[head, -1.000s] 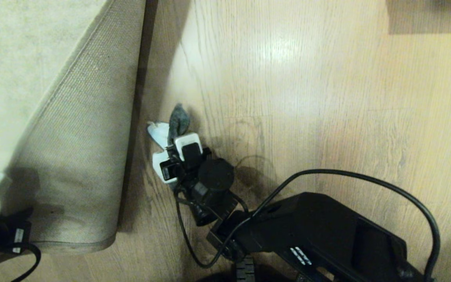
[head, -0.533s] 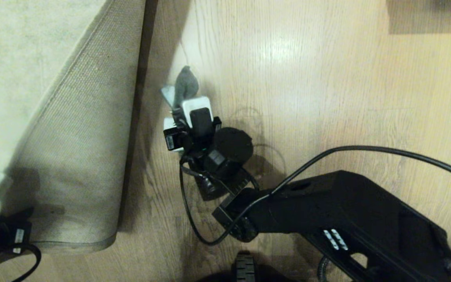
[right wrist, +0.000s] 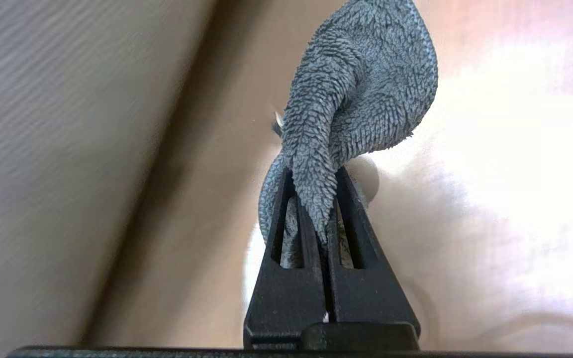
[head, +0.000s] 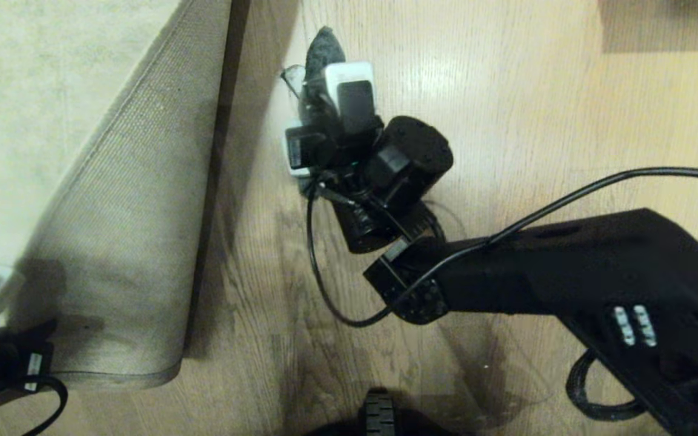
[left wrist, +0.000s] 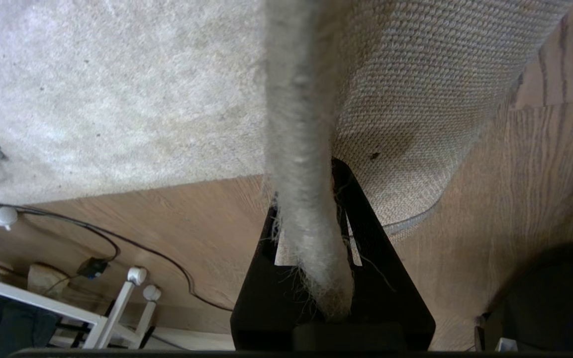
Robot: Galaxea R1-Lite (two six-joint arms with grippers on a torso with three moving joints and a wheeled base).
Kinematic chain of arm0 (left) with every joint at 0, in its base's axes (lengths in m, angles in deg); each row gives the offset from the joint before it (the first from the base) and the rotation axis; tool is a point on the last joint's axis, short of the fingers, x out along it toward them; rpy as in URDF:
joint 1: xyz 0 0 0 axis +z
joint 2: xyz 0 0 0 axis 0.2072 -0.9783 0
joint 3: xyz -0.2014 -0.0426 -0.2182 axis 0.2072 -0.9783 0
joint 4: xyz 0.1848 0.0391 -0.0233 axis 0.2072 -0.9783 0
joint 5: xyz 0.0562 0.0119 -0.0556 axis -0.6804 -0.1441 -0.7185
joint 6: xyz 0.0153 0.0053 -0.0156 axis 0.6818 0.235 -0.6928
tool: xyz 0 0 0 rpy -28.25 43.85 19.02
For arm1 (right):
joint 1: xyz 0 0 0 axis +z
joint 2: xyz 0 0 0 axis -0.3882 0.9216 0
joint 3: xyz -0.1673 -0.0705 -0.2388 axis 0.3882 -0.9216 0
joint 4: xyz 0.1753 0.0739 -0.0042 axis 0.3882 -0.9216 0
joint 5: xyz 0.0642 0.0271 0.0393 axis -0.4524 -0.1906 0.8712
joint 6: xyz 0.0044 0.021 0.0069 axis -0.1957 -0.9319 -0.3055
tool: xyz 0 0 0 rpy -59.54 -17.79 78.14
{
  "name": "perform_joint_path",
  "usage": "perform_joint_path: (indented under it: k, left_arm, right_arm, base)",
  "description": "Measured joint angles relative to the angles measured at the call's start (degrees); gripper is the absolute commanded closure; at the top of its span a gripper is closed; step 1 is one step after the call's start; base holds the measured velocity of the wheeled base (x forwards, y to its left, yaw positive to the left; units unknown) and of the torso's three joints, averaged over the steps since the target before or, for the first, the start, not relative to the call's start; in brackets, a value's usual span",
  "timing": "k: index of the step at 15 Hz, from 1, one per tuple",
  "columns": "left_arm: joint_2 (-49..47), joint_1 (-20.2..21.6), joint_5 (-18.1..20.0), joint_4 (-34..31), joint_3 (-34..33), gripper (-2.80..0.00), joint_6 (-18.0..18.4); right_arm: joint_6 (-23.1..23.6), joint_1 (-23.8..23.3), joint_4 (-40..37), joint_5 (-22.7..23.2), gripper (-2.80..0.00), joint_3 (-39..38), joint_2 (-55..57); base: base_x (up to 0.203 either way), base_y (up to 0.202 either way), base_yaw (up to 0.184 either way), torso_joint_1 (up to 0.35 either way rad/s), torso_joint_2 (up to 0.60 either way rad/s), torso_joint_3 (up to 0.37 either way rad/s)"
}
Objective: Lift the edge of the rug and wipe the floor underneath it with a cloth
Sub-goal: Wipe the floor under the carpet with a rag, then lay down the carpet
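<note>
Rug edge (left wrist: 306, 149), pinched and lifted by our left gripper (left wrist: 311, 238): in the left wrist view the black jaws are clamped tight on the frayed border, pale pile on one side, woven tan backing (left wrist: 406, 99) on the other. In the head view the corner is folded up and over, backing (head: 125, 230) facing us, w/ its far side running up toward the top left and the lower hem curving just above the wood. The left arm itself shows only as a dark shape at the bottom-left corner.

Our right gripper (right wrist: 324, 209) is closed hard on the cloth (right wrist: 361, 84); the grey terry bunches out past the fingertips, and a paler bit peeks from behind. In the head view the cloth (head: 323, 51) pokes out beyond the white-and-black gripper body, low over the floor (head: 506, 109), just beside the shadowed strip along the raised rug. Whether the rag actually touches the planks we can't tell from here; it looks very close, poss. in contact.

The right arm (head: 567, 284) reaches in from the bottom right across the light wood-grain boards, a black cable (head: 567, 197) looping over it. A bright sheen sits on the planks next to the wrist. In the left wrist view, white furniture legs (left wrist: 127, 293) & a thin dark cord (left wrist: 117, 243) lie on the floor past the rug.
</note>
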Motion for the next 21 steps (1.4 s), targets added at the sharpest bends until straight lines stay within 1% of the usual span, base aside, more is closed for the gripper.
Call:
perform_joint_path:
  k: [2, 4, 6, 9, 11, 13, 14, 16, 18, 20, 21]
  left_arm:
    - [0.04, -0.68, -0.02, 0.0, 0.0, 0.0, 0.0]
    - [0.04, -1.05, -0.03, 0.03, 0.09, 0.0, -0.01]
    - [0.04, -1.17, 0.0, -0.02, 0.09, 0.0, 0.09]
    - [0.04, -1.17, 0.07, -0.02, -0.01, 0.0, 0.93]
    - [0.04, -1.17, 0.07, 0.02, -0.06, 0.0, 1.02]
    - [0.06, -1.23, 0.09, 0.18, -0.73, 0.0, 1.18]
    - [0.11, -1.26, 0.11, 0.17, -1.16, 0.0, 1.21]
    - [0.17, -1.5, 0.09, 0.2, -1.74, 0.0, 1.23]
    - [0.2, -1.57, 0.09, 0.2, -1.82, 0.0, 1.23]
    - [0.2, -1.59, 0.09, 0.15, -1.82, 0.0, 1.23]
    - [0.2, -1.61, 0.07, 0.19, -1.89, 0.0, 1.23]
  right_arm:
    - [-0.02, -3.12, -0.27, 0.0, 0.0, -4.15, -3.22]
    - [-0.16, -7.71, -0.28, 0.09, 0.0, -10.78, -7.47]
    - [-0.86, -12.16, -0.25, 0.3, 0.0, -19.1, -11.99]
    - [-4.72, -18.91, 0.37, 0.37, 0.0, -35.48, -19.75]
    - [-7.38, -23.7, 2.16, 0.3, 0.0, -48.0, -25.2]
    - [-9.23, -29.12, 5.17, 0.37, 0.0, -59.99, -30.59]
    - [-9.84, -32.87, 6.38, 0.48, 0.0, -64.91, -33.7]
    - [-10.39, -41.03, 7.39, 0.45, 0.0, -73.23, -39.72]
    - [-10.24, -47.75, 7.71, 0.29, 0.0, -81.11, -45.95]
    - [-9.16, -52.29, 7.4, 0.2, 0.0, -89.52, -53.11]
    - [-8.67, -53.39, 6.79, 0.21, 0.0, -93.11, -56.35]
  base:
    - [0.0, 0.0, 0.0, 0.0, 0.0, 0.0]
    - [0.0, 0.0, 0.0, 0.0, 0.0, 0.0]
    - [0.0, 0.0, 0.0, 0.0, 0.0, 0.0]
    - [0.0, 0.0, 0.0, 0.0, 0.0, 0.0]
    - [0.0, 0.0, 0.0, 0.0, 0.0, 0.0]
    - [0.0, 0.0, 0.0, 0.0, 0.0, 0.0]
    - [0.0, 0.0, 0.0, 0.0, 0.0, 0.0]
    - [0.0, 0.0, 0.0, 0.0, 0.0, 0.0]
    - [0.0, 0.0, 0.0, 0.0, 0.0, 0.0]
    - [0.0, 0.0, 0.0, 0.0, 0.0, 0.0]
    - [0.0, 0.0, 0.0, 0.0, 0.0, 0.0]
